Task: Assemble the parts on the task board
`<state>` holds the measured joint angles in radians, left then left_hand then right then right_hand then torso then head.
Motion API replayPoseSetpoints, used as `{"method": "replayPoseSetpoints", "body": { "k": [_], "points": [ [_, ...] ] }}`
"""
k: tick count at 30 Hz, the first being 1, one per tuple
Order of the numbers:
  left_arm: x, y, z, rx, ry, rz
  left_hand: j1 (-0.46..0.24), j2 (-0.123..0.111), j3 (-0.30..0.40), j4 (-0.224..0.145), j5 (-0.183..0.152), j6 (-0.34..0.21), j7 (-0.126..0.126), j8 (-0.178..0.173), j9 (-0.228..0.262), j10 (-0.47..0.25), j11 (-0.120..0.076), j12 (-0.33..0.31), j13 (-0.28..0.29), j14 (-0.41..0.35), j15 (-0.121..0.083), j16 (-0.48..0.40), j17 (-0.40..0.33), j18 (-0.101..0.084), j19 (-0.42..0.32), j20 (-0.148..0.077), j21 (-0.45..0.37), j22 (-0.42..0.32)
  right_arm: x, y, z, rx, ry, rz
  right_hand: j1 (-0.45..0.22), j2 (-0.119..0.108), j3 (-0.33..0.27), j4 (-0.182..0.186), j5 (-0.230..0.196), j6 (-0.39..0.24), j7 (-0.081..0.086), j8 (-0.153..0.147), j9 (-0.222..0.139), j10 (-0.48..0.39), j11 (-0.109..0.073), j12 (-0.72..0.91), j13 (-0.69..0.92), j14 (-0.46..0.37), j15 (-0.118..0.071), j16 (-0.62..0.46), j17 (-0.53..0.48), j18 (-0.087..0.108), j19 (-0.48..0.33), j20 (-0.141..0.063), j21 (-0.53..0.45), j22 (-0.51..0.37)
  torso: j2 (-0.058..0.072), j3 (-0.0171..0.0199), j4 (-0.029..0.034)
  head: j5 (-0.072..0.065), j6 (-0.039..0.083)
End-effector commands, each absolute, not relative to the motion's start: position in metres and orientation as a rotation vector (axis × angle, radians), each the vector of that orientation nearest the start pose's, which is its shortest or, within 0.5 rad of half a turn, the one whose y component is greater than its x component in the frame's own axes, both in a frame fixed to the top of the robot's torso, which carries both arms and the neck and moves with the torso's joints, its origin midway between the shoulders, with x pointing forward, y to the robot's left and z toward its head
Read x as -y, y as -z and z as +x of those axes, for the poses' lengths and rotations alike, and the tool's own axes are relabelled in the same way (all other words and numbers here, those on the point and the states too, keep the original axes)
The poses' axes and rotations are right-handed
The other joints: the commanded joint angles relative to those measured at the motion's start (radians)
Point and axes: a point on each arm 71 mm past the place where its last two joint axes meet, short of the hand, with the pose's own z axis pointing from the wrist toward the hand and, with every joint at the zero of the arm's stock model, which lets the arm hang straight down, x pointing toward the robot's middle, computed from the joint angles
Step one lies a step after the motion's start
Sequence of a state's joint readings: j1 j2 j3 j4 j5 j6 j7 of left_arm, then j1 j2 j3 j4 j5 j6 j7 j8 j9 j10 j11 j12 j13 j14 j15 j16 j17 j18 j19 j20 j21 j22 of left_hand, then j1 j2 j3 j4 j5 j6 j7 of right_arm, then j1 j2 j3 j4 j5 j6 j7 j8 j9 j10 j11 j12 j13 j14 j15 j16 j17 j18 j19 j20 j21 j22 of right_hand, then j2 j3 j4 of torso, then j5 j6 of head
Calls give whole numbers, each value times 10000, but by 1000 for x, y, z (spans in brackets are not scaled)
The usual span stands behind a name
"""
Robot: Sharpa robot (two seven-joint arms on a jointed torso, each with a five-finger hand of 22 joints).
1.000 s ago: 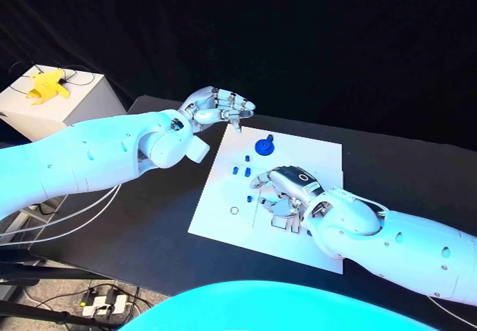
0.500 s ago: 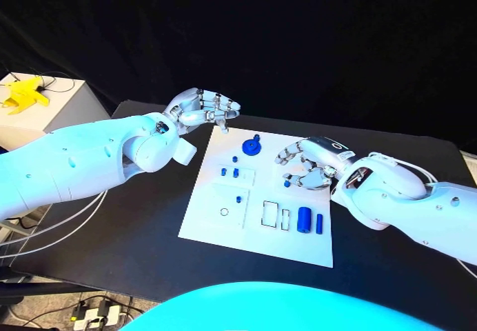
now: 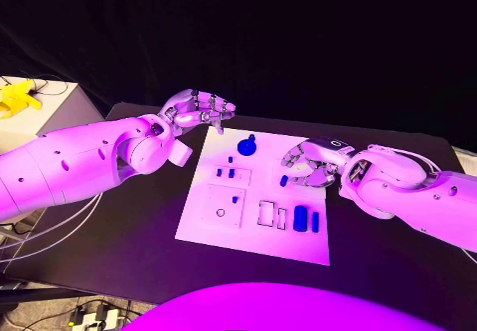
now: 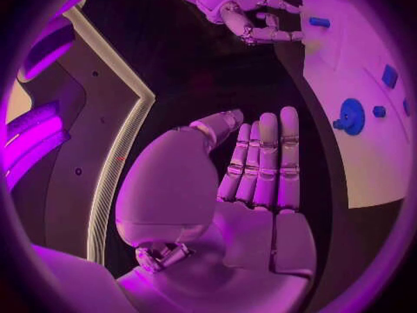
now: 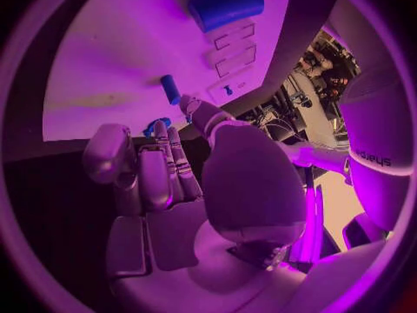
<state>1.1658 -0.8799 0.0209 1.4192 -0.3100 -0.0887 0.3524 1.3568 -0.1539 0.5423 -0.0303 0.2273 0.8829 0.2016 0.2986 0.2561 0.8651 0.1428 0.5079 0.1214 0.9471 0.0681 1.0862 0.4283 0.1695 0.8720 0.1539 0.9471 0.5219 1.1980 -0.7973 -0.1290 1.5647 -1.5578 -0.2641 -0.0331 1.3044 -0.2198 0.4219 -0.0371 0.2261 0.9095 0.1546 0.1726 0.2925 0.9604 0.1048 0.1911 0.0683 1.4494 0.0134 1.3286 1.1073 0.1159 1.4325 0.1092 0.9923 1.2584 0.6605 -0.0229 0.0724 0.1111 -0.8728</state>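
The white task board (image 3: 214, 224) lies mid-table. On it stand a round blue knob (image 3: 247, 145), several small blue pieces (image 3: 231, 173), a thick blue cylinder (image 3: 300, 218) and a thin peg (image 3: 315, 221) beside empty slots. My right hand (image 3: 310, 160) hovers over the board's far right part with its fingers curled in. A short blue peg (image 3: 285, 181) (image 5: 170, 89) lies just beyond its fingertips. A bit of blue (image 5: 155, 126) shows at those fingertips; whether it is held I cannot tell. My left hand (image 3: 199, 107) hangs curled and empty above the board's far left corner.
A white box (image 3: 40, 114) with a yellow object (image 3: 18, 98) on it stands off the table's far left corner. Cables hang below the table's left edge. Black tabletop (image 3: 149, 207) surrounds the board.
My right hand has moved from the slots at the board's near side to its far right part, uncovering the cylinder and thin peg. The left hand has hardly moved; the camera shifted.
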Motion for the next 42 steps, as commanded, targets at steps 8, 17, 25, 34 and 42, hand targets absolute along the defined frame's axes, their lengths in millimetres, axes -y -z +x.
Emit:
{"method": "replayPoseSetpoints", "body": {
  "k": [8,17,25,34,42],
  "points": [
    [-243,178,500,-15746,15434,-7931,83,25,-70,10,14,-24,23,45,12,-77,20,-43,-12,-85,5,-56,-12,153,66,34,-38,-11,150,227,458,-17718,-6634,-5034,253,168,18,67,-85,218,-10,21,-2,265,-57,287,12,173,-24,88,44,-114,138,-52,48,29,35,-10,68,-37,2],
    [-243,178,500,-15754,15438,-7931,83,25,-70,10,14,-24,23,45,12,-77,20,-43,-12,-85,5,-56,-12,153,66,34,-38,-11,146,234,456,-17972,-6544,-5314,178,159,490,206,-153,777,7,148,9,803,-83,343,-25,269,-50,149,158,-162,260,-79,245,131,25,-7,57,-38,2],
    [-243,178,500,-15768,15427,-7934,76,35,-90,24,16,-45,24,57,7,-81,22,-28,-24,-83,10,-57,-20,153,65,40,-51,-22,143,236,455,-17903,-6581,-5385,140,156,705,267,-169,1000,-3,207,22,945,-98,278,-33,280,-69,159,164,-162,281,-93,245,134,18,-9,69,-26,2],
    [-243,178,500,-15775,15419,-7936,76,35,-90,24,16,-45,24,57,7,-81,22,-28,-24,-83,10,-57,-20,153,65,40,-51,-22,140,235,454,-17561,-6850,-5064,59,267,1233,425,-442,1363,-70,316,69,1409,-180,145,-23,303,-139,202,233,-237,410,-143,675,378,27,-6,60,-13,2],
    [-243,178,500,-15786,15418,-7939,76,35,-90,24,16,-45,24,57,7,-81,22,-28,-24,-83,10,-57,-20,153,65,40,-51,-22,141,230,456,-16923,-6841,-4186,226,628,1822,440,-1065,1789,-245,592,261,2165,-374,50,46,392,-304,381,489,-371,607,-279,1494,853,27,-12,58,-17,2]
  ]
}}
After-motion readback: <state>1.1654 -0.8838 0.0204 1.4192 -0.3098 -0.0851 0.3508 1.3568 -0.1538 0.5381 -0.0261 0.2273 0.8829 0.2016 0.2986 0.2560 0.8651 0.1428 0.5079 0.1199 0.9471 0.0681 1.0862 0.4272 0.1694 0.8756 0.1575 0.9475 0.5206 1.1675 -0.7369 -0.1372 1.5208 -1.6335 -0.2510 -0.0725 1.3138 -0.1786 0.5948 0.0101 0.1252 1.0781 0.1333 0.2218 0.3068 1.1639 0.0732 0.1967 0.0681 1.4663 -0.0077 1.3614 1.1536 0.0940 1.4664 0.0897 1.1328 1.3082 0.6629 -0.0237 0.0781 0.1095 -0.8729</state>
